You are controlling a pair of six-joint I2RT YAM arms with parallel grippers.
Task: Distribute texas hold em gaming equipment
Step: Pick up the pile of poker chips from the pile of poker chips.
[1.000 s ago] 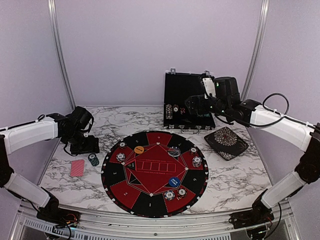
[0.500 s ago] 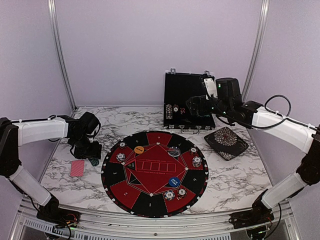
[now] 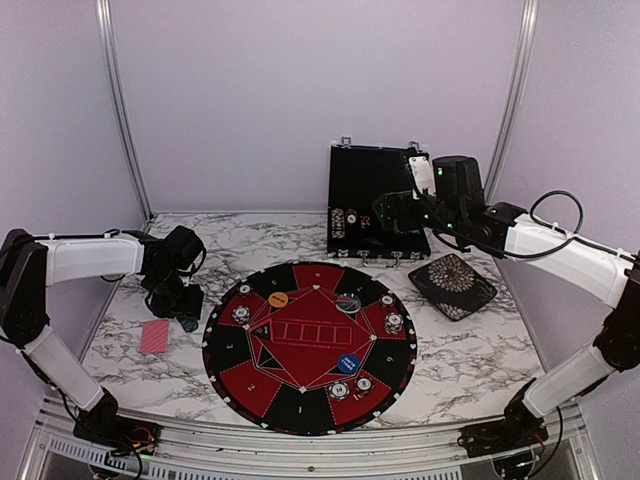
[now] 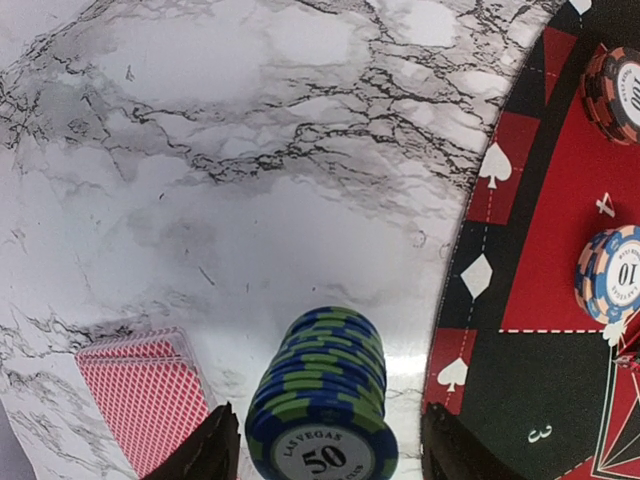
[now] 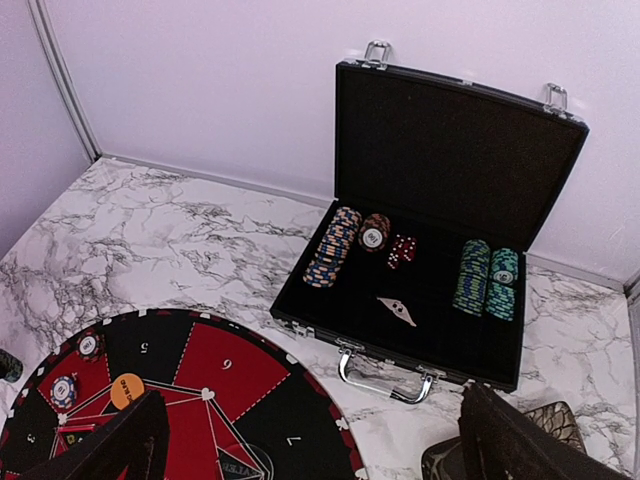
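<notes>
While the left gripper [image 4: 330,412] hangs low over the marble table [image 4: 250,150], we see its fingers [image 4: 218,450] standing on either side of a stack of green-and-blue chips [image 4: 322,375]. The jaws are parted. A sliver of table shows between the stack and the finger on the mat's side. The other finger sits so near the stack's edge that we cannot tell whether it touches. We see no firm grip on the stack.

The stack stands upright on the marble, just off the left edge of the round red-and-black mat [image 4: 540,390]. Its top chip is marked 50. A small pile of red-backed cards [image 4: 140,400] lies flat close by, on the side away from the mat.

On the mat we find smaller chip piles [image 4: 612,275] near the rim, an orange disc [image 3: 278,299] towards the far left and a blue disc [image 3: 348,364] towards the near right.

Over the far right of the table, the right gripper [image 5: 310,400] is held in the air with its jaws spread wide and nothing between them. Ahead of it an open black case [image 5: 450,130] stands with its lid up. It holds a leaning row of orange-and-blue chips [image 5: 335,245], two teal stacks [image 5: 485,280] and red dice [image 5: 400,250]. A black patterned dish [image 3: 452,285] rests to the right of the mat.
</notes>
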